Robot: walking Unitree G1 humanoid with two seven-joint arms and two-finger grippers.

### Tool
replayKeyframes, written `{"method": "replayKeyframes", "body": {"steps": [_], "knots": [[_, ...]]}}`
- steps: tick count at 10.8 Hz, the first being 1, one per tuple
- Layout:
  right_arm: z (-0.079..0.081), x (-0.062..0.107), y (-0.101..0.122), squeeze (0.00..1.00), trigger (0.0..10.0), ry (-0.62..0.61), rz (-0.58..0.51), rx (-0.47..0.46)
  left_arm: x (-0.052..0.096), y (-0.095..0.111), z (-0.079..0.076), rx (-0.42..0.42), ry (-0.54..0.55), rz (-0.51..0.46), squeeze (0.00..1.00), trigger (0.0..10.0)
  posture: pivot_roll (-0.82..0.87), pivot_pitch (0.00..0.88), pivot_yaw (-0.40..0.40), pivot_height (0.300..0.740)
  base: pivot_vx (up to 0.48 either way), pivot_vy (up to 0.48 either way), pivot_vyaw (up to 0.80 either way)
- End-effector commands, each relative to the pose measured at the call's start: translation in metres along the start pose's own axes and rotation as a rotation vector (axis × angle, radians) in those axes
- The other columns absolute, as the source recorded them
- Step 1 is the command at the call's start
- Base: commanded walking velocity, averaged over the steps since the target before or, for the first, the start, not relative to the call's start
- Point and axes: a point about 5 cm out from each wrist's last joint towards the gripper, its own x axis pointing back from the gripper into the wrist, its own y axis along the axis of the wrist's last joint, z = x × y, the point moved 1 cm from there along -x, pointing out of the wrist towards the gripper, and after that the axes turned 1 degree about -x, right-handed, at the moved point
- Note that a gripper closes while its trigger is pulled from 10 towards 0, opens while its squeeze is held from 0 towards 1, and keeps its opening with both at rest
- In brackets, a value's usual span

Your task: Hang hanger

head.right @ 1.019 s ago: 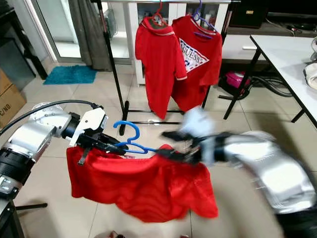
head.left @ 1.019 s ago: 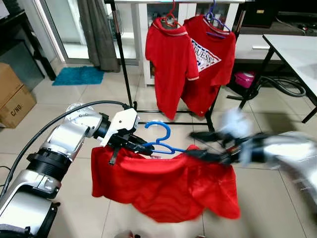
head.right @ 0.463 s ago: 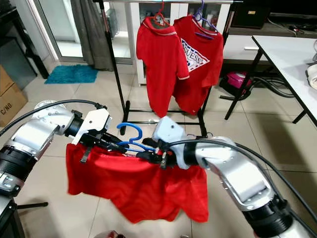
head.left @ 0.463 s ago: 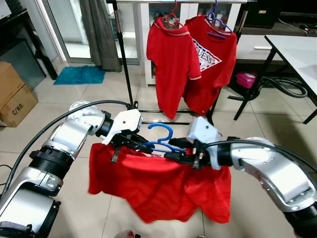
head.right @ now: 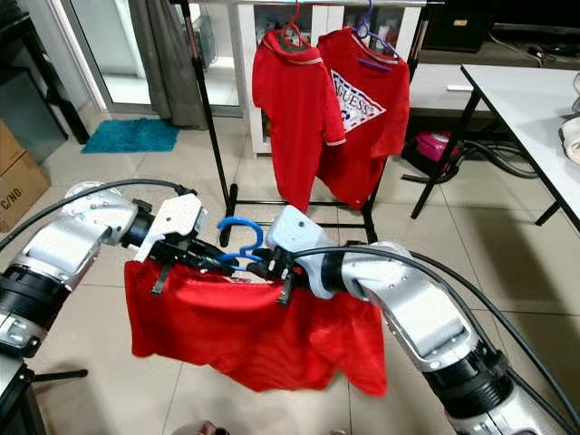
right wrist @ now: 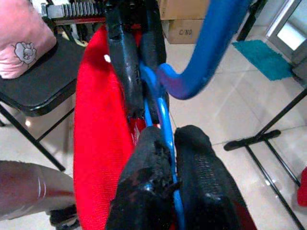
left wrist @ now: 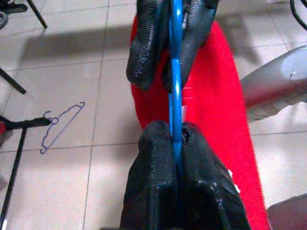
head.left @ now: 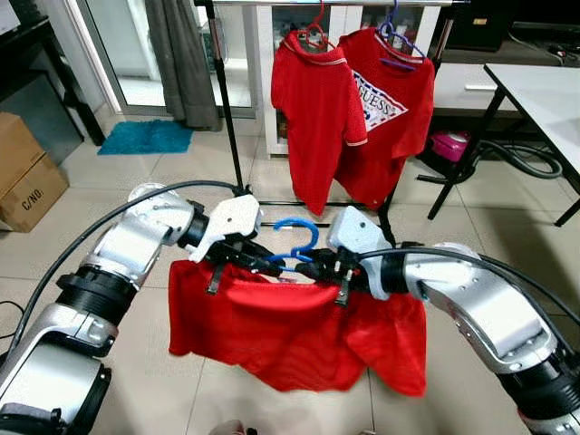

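Both the left gripper (head.left: 265,265) and right gripper (head.left: 308,269) clamp the blue hanger (head.left: 294,245), lying crosswise before the clothes rack (head.left: 227,118), hook up.

Two silver arms are seen, built from smooth brushed-metal shells with ribbed black rings at the joints. A black cable is looped along the left arm (head.left: 118,272) from shoulder to wrist, and another is run along the right arm (head.left: 480,304). Each wrist is capped by a white angular housing. The left gripper (head.left: 263,265) and right gripper (head.left: 313,270) are fitted with two long black fingers (left wrist: 158,187), coated in a rough, pebbled rubbery texture, slightly worn and scuffed near the tips.
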Motion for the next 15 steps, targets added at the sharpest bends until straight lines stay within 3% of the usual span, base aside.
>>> {"method": "replayKeyframes", "body": {"steps": [1, 3, 4, 5, 6, 7, 10, 12, 13, 14, 15], "knots": [[-0.004, -0.001, 0.003, 0.0, 0.0, -0.019, 0.0, 0.02, 0.006, 0.011, 0.007, -0.038, 0.017, -0.018, 0.0, 0.0, -0.14, 0.0, 0.044, 0.74, 0.0, 0.0, 0.0], [-0.004, -0.001, 0.004, 0.0, 0.0, -0.012, -0.007, 0.027, 0.009, 0.01, 0.009, -0.043, 0.04, -0.007, 0.0, 0.0, -0.13, 0.0, 0.046, 0.74, 0.0, 0.0, 0.0], [-0.004, 0.0, 0.005, 0.0, 0.0, -0.004, -0.014, 0.019, 0.01, 0.014, 0.02, -0.107, 0.145, -0.037, 0.0, 10.0, -0.13, 0.0, 0.048, 0.74, 0.0, 0.0, 0.0], [-0.003, 0.0, 0.003, 0.0, 0.0, 0.007, -0.011, 0.006, 0.013, 0.018, 0.02, -0.124, 0.137, -0.088, 0.87, 10.0, -0.13, 0.0, 0.052, 0.74, 0.0, 0.0, 0.0], [-0.003, 0.001, 0.001, 0.0, 0.0, 0.012, -0.007, -0.01, 0.017, 0.022, 0.018, -0.118, 0.111, -0.161, 1.0, 10.0, -0.13, 0.0, 0.056, 0.74, 0.0, 0.0, 0.0], [-0.003, 0.002, -0.002, 0.0, 0.0, 0.01, 0.001, -0.03, 0.02, 0.031, 0.017, -0.106, 0.08, -0.236, 1.0, 10.0, -0.13, 0.0, 0.061, 0.74, 0.0, 0.0, 0.0], [-0.003, 0.005, -0.013, 0.0, 0.0, -0.002, 0.028, -0.044, 0.037, 0.038, 0.022, -0.08, 0.127, -0.313, 1.0, 10.0, -0.12, 0.0, 0.057, 0.74, 0.0, 0.0, 0.0], [-0.012, 0.009, -0.028, 0.0, 0.0, -0.216, 0.009, -0.122, 0.06, 0.034, 0.033, 0.012, 0.394, -0.387, 1.0, 10.0, -0.13, 0.0, 0.045, 0.74, 0.0, 0.0, 0.0], [-0.019, 0.013, -0.034, 0.0, 0.0, -0.344, -0.023, -0.159, 0.066, 0.025, 0.034, 0.066, 0.533, -0.369, 1.0, 10.0, -0.12, 0.0, 0.037, 0.74, 0.0, 0.0, 0.0], [-0.023, 0.017, -0.041, 0.0, 0.0, -0.529, -0.102, -0.305, 0.066, 0.014, 0.022, 0.148, 0.658, -0.421, 0.87, 10.0, -0.11, 0.0, 0.03, 0.74, 0.0, 0.0, 0.0], [-0.023, 0.019, -0.044, 0.0, 0.0, -0.617, -0.133, -0.367, 0.064, 0.01, 0.014, 0.189, 0.71, -0.457, 0.75, 10.0, -0.1, 0.0, 0.027, 0.74, 0.0, 0.0, 0.0]]}}
